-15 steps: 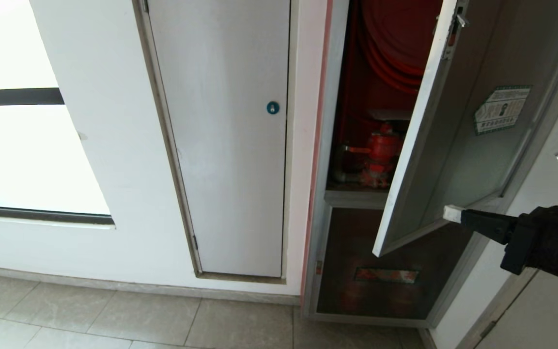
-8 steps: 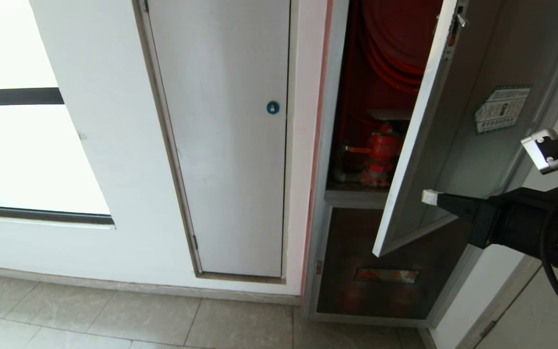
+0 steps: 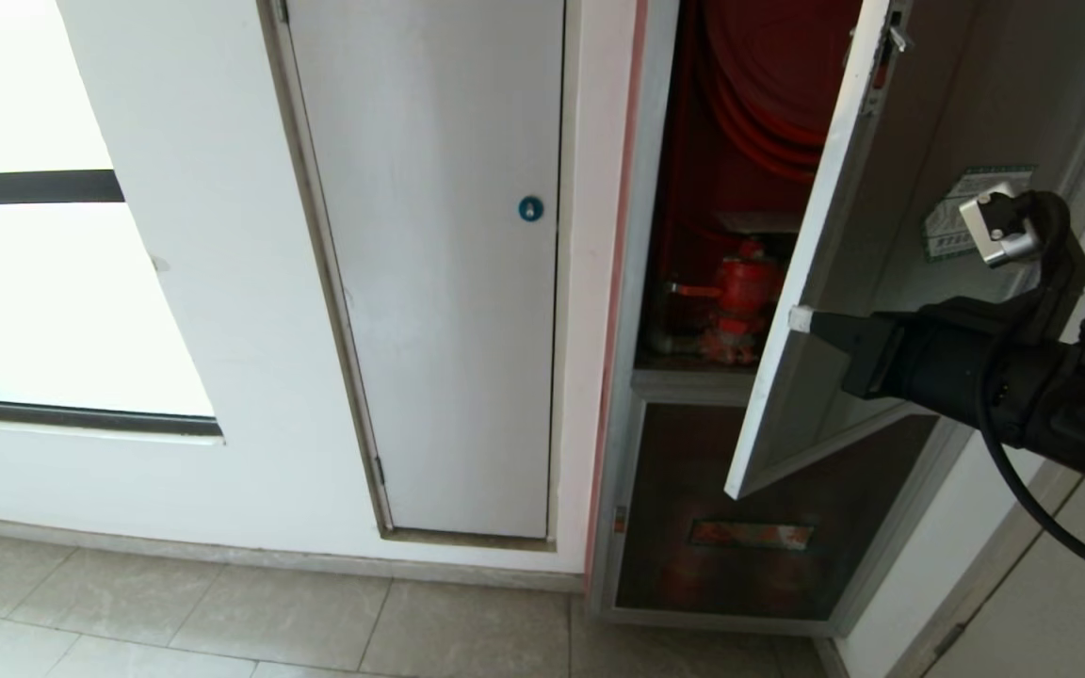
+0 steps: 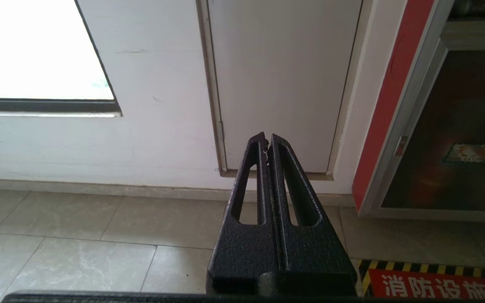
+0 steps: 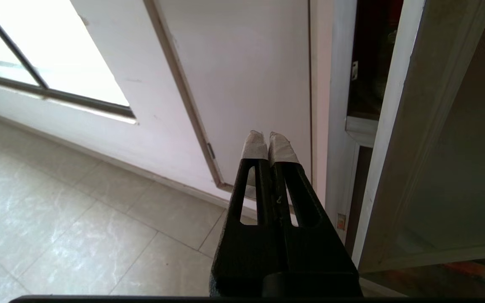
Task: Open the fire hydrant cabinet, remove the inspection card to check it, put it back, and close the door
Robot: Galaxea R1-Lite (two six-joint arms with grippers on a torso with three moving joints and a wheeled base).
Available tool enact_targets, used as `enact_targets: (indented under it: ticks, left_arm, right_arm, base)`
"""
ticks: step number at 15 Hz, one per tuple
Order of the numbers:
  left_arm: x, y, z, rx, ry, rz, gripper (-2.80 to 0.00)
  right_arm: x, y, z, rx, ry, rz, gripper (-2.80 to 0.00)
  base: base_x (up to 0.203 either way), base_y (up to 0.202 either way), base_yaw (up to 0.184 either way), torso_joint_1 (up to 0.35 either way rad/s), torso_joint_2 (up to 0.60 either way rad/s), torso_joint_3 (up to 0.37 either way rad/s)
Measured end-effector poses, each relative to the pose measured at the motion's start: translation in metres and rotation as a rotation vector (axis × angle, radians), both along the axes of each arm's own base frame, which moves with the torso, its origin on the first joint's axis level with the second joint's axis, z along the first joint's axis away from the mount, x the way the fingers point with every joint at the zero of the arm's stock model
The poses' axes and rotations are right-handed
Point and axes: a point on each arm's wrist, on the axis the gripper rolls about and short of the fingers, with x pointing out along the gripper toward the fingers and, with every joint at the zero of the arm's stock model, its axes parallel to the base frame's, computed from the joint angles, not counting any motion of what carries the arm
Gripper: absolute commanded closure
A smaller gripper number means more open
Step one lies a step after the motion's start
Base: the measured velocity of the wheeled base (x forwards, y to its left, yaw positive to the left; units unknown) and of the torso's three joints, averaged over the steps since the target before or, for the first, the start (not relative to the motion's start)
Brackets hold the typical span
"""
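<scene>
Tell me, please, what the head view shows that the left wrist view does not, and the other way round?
Only the head view shows the door ajar, the red valve, the hose reel, the blue round lock and the right end effector, shut, at the door's free edge. Only the left wrist view shows the shut left end effector and a red floor sign with hazard stripes. Both show the white panel, the window and the cabinet's lower dark glass panel.
</scene>
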Motion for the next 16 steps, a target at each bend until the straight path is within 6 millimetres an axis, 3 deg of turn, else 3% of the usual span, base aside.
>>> enact_targets:
  ticks: [4,16]
  left_arm:
    - [0.0,0.0,0.0,0.0,0.0,0.0,0.0]
    - [0.0,0.0,0.0,0.0,0.0,0.0,0.0]
  right_arm:
    - [0.011,0.016,0.003,0.003,-0.02,-0.059,0.0]
    - [0.046,0.035,0.021,0.024,-0.077,-0.237,0.0]
  base:
    - [0.0,0.0,0.0,0.0,0.0,0.0]
    - [0.0,0.0,0.0,0.0,0.0,0.0]
